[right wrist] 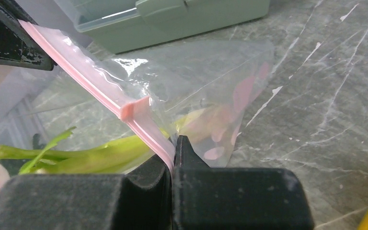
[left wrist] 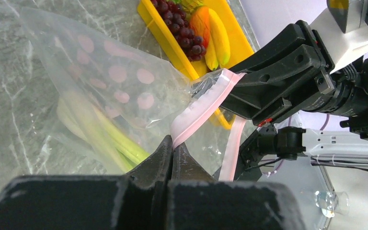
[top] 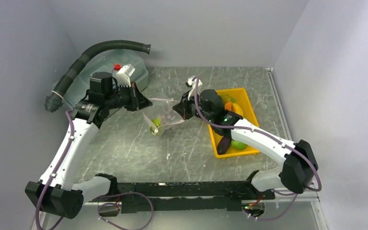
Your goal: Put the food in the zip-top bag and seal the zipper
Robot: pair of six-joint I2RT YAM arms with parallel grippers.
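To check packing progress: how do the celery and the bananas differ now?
The celery lies inside the zip-top bag; the bananas lie in the yellow tray. The celery is pale green and straight; the bananas are yellow and curved. Both are long, slim food pieces.

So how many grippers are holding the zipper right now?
2: the left gripper pinches the zipper at one spot, the right gripper at another. Neither is hidden.
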